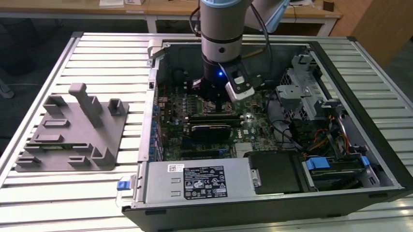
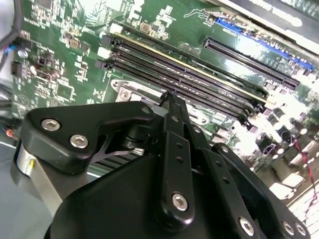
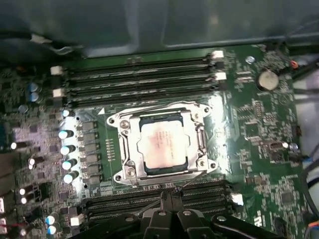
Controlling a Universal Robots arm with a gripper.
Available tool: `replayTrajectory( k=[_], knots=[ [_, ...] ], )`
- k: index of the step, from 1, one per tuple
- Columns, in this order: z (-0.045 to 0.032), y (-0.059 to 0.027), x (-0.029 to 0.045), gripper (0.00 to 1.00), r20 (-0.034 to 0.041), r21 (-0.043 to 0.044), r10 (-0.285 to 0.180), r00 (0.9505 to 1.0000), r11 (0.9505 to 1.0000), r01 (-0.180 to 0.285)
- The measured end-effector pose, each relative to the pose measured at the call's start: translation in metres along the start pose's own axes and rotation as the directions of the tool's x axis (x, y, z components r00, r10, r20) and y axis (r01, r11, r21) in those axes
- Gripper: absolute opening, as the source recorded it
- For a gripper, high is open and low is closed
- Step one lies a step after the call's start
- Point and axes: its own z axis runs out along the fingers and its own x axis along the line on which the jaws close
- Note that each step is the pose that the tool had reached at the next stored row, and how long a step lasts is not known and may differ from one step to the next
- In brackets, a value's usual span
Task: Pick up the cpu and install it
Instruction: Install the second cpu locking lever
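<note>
The cpu [image 3: 162, 144], a small square chip with a pale shiny top, lies flat inside the metal-framed socket [image 3: 121, 130] on the green motherboard [image 3: 254, 129]. In the first wrist view my gripper [image 3: 170, 195] is shut, its black fingertips pressed together with nothing between them. They hover over the memory slots [image 3: 199, 191] just beside the socket, clear of the chip. The second wrist view shows the same closed fingers [image 2: 170, 102] above the board. In the exterior view the arm reaches down into the open computer case [image 1: 361, 145] and the gripper [image 1: 211, 95] hangs over the board's middle.
A grey fixture plate with upright pegs [image 1: 71, 135] lies on the slatted table at the exterior view's left. Inside the case are a power supply [image 1: 193, 181], a drive cage [image 1: 303, 92] and cables [image 1: 310, 137]. More memory slots [image 3: 139, 77] flank the socket's other side.
</note>
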Motion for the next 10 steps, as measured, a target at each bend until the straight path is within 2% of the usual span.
replayTrajectory(
  k=[4, 10],
  knots=[
    [0.0025, -0.0007, 0.0049, 0.11, -0.0009, -0.0021, -0.033, 0.9994, 0.9994, 0.033],
    [0.0037, -0.0020, 0.0171, 0.11, -0.0013, -0.0033, -0.049, 0.9988, 0.9988, 0.049]
  ],
)
